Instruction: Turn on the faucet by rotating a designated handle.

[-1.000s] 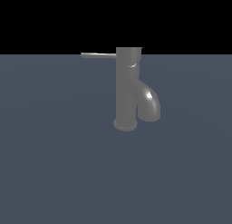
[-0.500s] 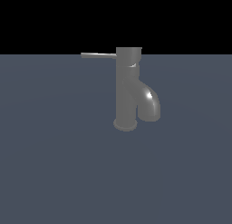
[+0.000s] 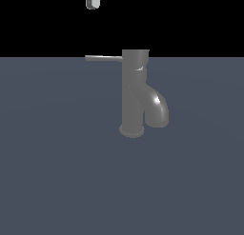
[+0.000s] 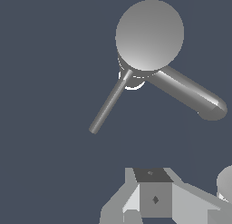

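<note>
Faucet approach: claw newly arrived overhead

Faucet [image 3: 132, 93] is stood upright on the table [image 3: 57, 172]; handle [image 3: 104, 58] is untouched. Claw [image 3: 93, 0], absent earlier, is now seen high above the handle; its opening cannot be told, nothing held. Descent is judged next.

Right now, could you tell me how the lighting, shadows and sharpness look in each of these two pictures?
Exterior view: sharp and evenly lit, black backdrop above a flat blue-grey floor, one bright glint on the faucet spout, no cast shadows, only a tip of the gripper at the top edge. Wrist view: equally sharp, soft shading across the faucet's round cap, a pale streak along the spout, the handle plainly outlined.
</note>
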Motion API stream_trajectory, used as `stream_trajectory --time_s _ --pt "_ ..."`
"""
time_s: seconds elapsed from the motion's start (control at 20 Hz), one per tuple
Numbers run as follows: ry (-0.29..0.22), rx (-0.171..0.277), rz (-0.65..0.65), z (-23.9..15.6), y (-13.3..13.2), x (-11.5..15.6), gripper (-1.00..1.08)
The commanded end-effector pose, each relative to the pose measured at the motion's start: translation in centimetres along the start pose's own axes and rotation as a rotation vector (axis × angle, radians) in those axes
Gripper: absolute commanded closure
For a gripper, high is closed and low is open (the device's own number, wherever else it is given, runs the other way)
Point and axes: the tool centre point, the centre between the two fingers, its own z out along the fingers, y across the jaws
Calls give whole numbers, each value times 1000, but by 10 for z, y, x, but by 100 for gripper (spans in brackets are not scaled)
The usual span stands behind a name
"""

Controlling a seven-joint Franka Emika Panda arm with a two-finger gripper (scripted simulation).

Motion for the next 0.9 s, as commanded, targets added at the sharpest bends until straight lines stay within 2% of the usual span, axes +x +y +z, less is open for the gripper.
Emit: stream_trajectory --time_s 0.0,0.85 --pt "4 -5 68 12 -11 7 108" --pt "83 -39 469 93 -70 44 108"
